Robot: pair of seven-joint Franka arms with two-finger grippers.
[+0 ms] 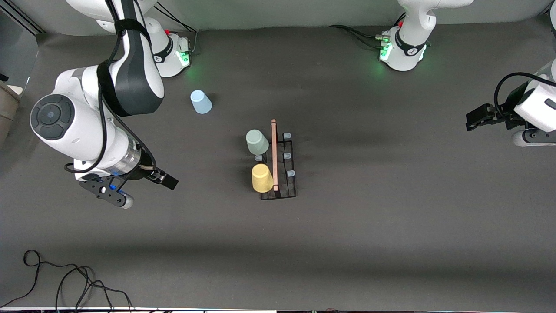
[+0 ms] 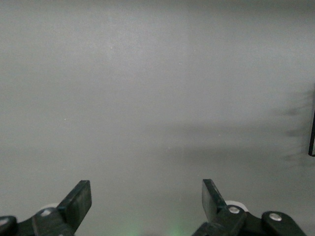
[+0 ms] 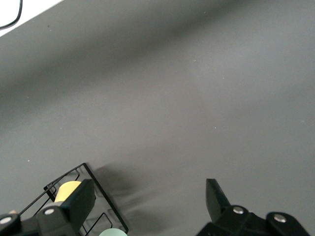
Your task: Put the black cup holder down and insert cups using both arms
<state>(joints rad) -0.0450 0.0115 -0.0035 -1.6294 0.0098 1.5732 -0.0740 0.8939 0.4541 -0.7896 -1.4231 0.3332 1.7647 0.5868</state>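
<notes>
Black cup holder [image 1: 279, 165] mid-table, yellow cup [image 1: 262, 178] and green-grey cup [image 1: 257, 142] on pegs; light blue cup [image 1: 200, 101] at its 10 o'clock (on table). My right gripper [image 1: 167, 179] and left gripper [image 1: 478, 118] both wide open, empty

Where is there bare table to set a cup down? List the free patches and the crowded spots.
Free: the wide strip nearer the front camera than the black cup holder, and the stretch between it and the left gripper. Crowded: around the green-grey cup, yellow cup and right gripper.
</notes>
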